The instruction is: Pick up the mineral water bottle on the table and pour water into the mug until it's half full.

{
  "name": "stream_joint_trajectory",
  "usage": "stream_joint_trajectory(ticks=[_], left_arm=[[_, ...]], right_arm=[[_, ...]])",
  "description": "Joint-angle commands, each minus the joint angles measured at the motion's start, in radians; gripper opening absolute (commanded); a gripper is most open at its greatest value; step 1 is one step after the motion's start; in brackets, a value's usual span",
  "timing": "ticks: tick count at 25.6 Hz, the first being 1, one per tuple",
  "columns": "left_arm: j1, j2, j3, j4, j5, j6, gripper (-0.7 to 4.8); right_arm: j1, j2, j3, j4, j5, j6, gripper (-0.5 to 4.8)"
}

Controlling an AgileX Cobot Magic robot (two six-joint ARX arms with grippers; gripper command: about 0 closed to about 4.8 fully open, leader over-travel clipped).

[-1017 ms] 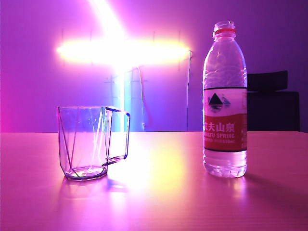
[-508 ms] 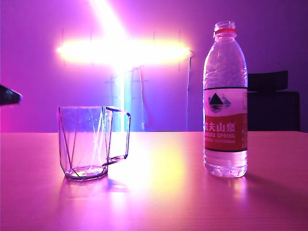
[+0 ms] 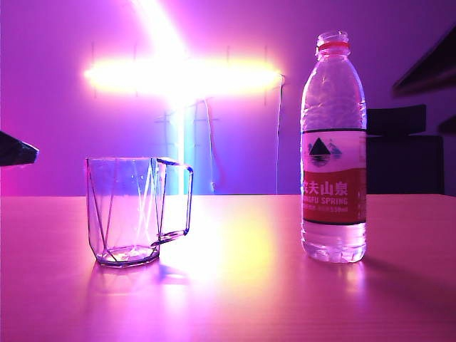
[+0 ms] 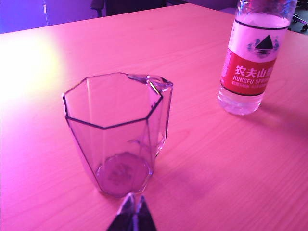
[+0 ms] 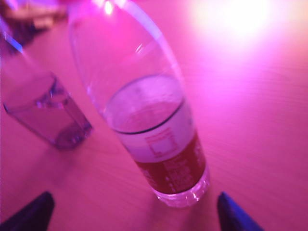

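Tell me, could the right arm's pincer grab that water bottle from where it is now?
Not yet, it must move closer first. The right pincer is open, its two fingertips spread but still short of the mineral water bottle, nothing between them. The mug stands apart, and the left pincer is by the mug.

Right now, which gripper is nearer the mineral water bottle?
Right. The right gripper is open, its fingertips still short of the mineral water bottle, not touching. The left gripper is shut, beside the mug.

Wide bare table [image 3: 242, 285] between mug [image 3: 128, 214], bottle [image 3: 333, 157]
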Motion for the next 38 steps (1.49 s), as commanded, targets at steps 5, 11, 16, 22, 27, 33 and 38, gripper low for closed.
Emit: stream_joint_trajectory(ticks=[5,11,16,22,27,33,38], left_arm=[[-0.002,-0.001,0.004,0.014,0.000,-0.003,-0.02],[-0.002,-0.002,0.004,0.014,0.000,-0.003,-0.02],[-0.002,-0.002,0.004,0.014,0.000,-0.003,-0.02],[-0.002,-0.002,0.004,0.014,0.000,-0.003,-0.02],[-0.002,-0.002,0.004,0.014,0.000,-0.003,-0.02],[-0.002,-0.002,0.004,0.014,0.000,-0.003,-0.02],[-0.002,-0.016,0.004,0.013,0.000,-0.003,-0.02]], right_arm=[[0.103,0.321,0.006,0.390,0.135,-0.166,4.79],[0.103,0.546,0.007,0.616,0.089,-0.170,4.79],[0.103,0.697,0.007,0.778,0.064,-0.169,4.79],[0.103,0.869,0.008,0.963,0.068,-0.129,4.79],[0.104,0.967,0.008,1.075,0.067,-0.100,4.79],[0.105,1.017,0.008,1.135,0.063,-0.075,4.42],[0.105,1.017,0.008,1.135,0.063,-0.075,4.07]])
